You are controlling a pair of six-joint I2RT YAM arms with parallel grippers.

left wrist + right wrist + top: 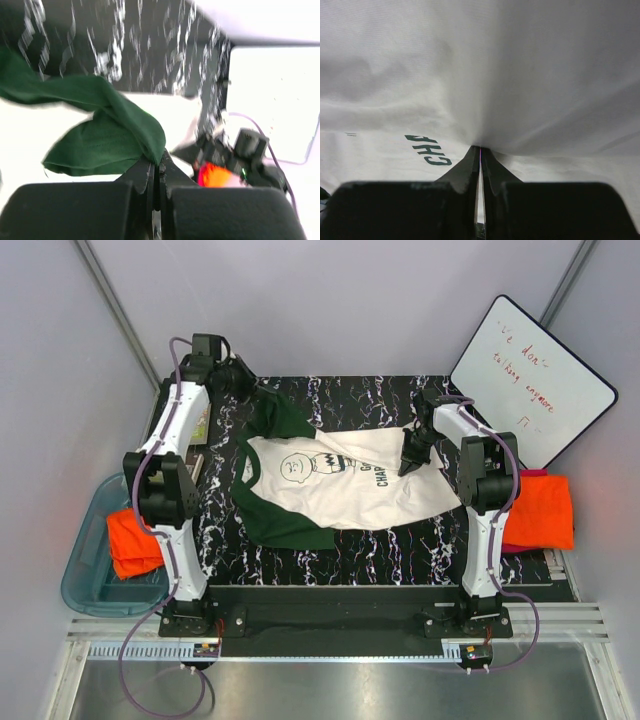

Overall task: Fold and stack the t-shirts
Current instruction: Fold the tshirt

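T-shirt (330, 485): green sleeve (100, 145) pinched tight in left gripper (159, 165), cream cloth clamped in right gripper (480, 150). Move left gripper only, keep taut, fold evenly.

1. A cream t-shirt (340, 485) with dark green sleeves lies spread, print up, on the black marbled table (350, 395)
2. The left gripper (247, 386) sits at the far sleeve; the right gripper (406, 469) is down on the shirt's right end
3. An orange t-shirt (132, 540) lies in a blue bin (85, 580) on the left; a second orange t-shirt (545, 510) lies on the right, near a whiteboard (530, 380)
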